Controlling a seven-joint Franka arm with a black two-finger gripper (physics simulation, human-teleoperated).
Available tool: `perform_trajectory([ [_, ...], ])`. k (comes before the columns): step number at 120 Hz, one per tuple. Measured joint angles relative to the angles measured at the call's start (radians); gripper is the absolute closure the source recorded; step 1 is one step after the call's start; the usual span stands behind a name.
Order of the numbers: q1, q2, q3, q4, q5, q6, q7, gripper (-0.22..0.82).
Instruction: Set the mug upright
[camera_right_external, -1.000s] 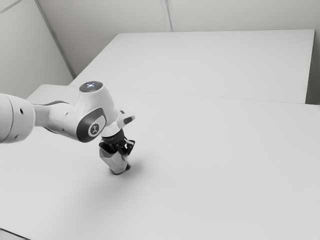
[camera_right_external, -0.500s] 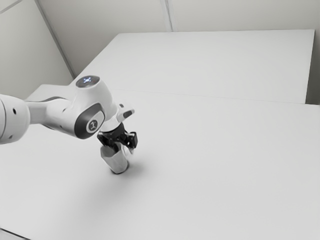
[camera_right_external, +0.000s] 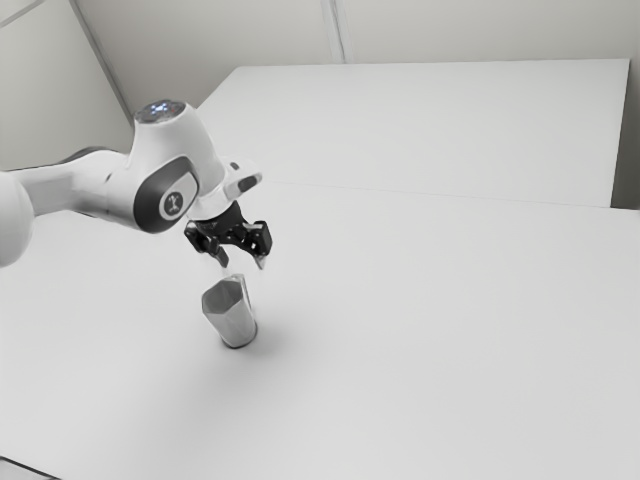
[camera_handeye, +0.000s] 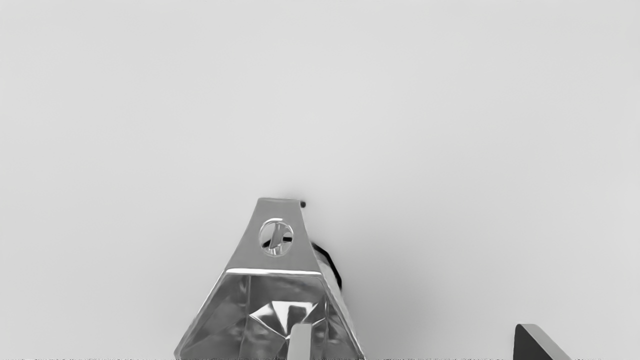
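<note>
The gripper (camera_right_external: 242, 263) is raised over the mug, open, with a gap between its fingertips and the rim. The silver, faceted mug (camera_right_external: 236, 322) rests with its dark base on the table, mouth facing up, clear of the fingers. In the wrist view the open gripper (camera_handeye: 413, 341) has its two fingers far apart; one finger overlaps the view into the hollow of the mug (camera_handeye: 272, 260). There the mug's flat handle, with a round hole, sticks out from the rim.
The white table (camera_right_external: 420, 350) carries the mug. A second white tabletop (camera_right_external: 430, 130) adjoins it at the back, with pale walls behind. A dark edge line (camera_right_external: 30, 468) crosses the near corner at the exterior view's left.
My hand has risen off the mug, moving slightly toward the exterior view's left. The fingers, earlier down around the mug's upper part, are now above it; the mug stays where it stood.
</note>
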Motion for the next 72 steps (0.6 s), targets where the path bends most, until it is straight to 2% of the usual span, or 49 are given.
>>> perform_trajectory([
  [29, -0.008, 0.010, -0.015, 0.182, -0.035, -0.181, 0.004, 0.08],
  [72, 0.004, 0.048, -0.015, 0.459, -0.073, -0.442, 0.004, 0.03],
])
